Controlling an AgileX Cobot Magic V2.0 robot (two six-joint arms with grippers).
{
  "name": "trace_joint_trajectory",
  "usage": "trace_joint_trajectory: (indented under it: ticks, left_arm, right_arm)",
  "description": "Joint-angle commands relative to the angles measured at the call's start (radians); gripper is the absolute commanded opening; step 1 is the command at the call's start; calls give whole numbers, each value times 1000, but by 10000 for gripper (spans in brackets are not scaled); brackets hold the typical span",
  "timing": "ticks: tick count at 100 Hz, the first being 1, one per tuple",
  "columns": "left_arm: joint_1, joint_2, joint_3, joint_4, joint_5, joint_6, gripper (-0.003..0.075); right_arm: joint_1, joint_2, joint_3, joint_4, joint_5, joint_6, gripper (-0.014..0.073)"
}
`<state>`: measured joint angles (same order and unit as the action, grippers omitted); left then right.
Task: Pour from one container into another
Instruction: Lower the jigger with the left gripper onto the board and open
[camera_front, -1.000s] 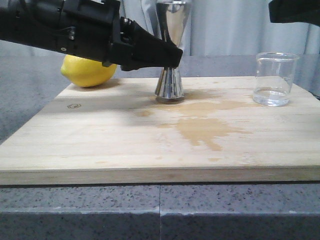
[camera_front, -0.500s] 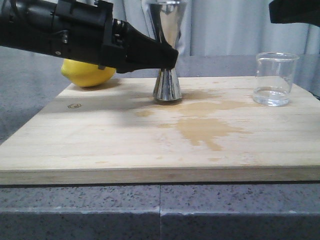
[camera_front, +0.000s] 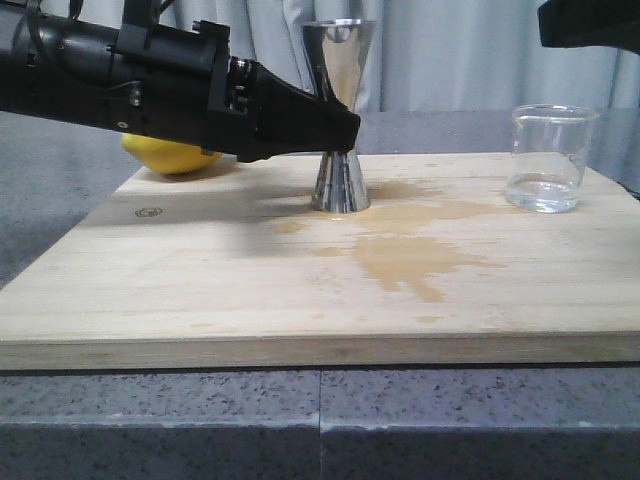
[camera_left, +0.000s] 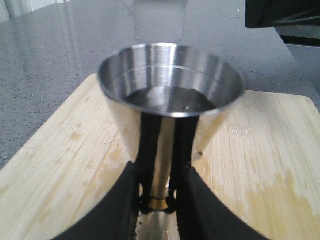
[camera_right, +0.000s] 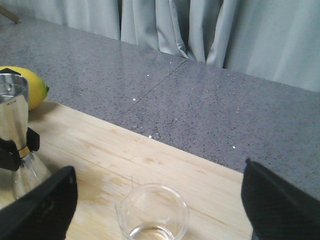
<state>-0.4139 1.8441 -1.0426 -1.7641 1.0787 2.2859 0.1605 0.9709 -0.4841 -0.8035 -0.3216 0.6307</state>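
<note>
The steel jigger (camera_front: 340, 90) stands upright on the wooden board (camera_front: 200, 290), in the middle near the back. My left gripper (camera_front: 345, 130) is shut on its narrow gold-banded waist. In the left wrist view the black fingers (camera_left: 125, 205) clamp the waist, and the jigger (camera_left: 170, 95) shows no liquid in its upper cup. The clear glass beaker (camera_front: 550, 160) stands at the board's back right with a little clear liquid in it. My right gripper (camera_right: 159, 169) hangs open above the beaker (camera_right: 152, 215), its fingers wide on either side. Only a dark part of the right gripper (camera_front: 590, 22) shows in the front view.
A yellow lemon (camera_front: 175, 155) lies at the board's back left corner, behind the left arm. A wet brownish stain (camera_front: 410, 250) spreads over the board in front of the jigger. A grey speckled counter (camera_front: 320, 420) surrounds the board. Curtains hang behind.
My left gripper has come down a little with the jigger, whose whole rim now shows and whose base sits at the board. The right gripper and the beaker have not moved.
</note>
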Motion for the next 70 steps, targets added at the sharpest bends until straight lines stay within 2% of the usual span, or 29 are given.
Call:
trace_joint_trajectory:
  ticks: [1, 23, 70]
  left_arm:
    - [1, -40, -23, -51, 81, 4, 20]
    - [1, -40, -23, -51, 81, 4, 53]
    - [1, -40, -23, -53, 81, 4, 337]
  right_arm:
    - [-4, -15, -29, 6, -47, 0, 605]
    - [-4, -15, -29, 4, -47, 0, 605]
    - [-4, -15, -40, -2, -47, 0, 605]
